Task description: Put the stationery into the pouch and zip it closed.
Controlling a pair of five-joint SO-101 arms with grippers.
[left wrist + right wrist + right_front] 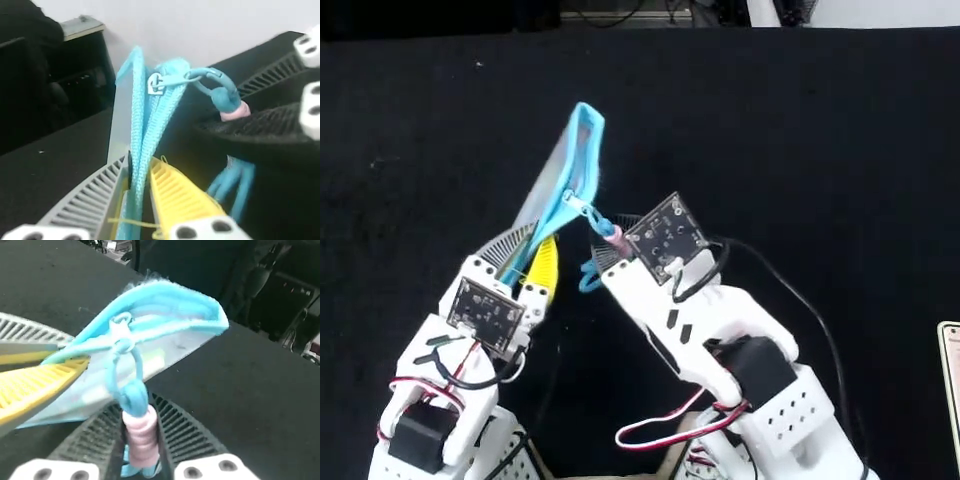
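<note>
Closest to the high camera, the left gripper [532, 262] has its yellow and grey fingers [175, 195] clamped on one end of the pouch [565, 170]. The pouch is held lifted over the middle of the black tabletop [800, 130], toward the near edge where both arms stand. That grip looks meant as an anchor, keeping the zip tape taut.

The right gripper [612, 245] sits just beside it. Its black fingers [185, 430] are pinched on the pink bead [141, 432] of the blue pull cord [131, 370], which leads to the zipper slider [578, 205]. This is probably so the slider can be drawn along without the pouch following.

The pouch is slim, with bright blue tape along its top and a clear side. A pale greenish shape [155, 359] shows through, likely stationery already inside. The slider stands partway along, and beyond it the tape seems to gape, so zipping looks unfinished.
</note>
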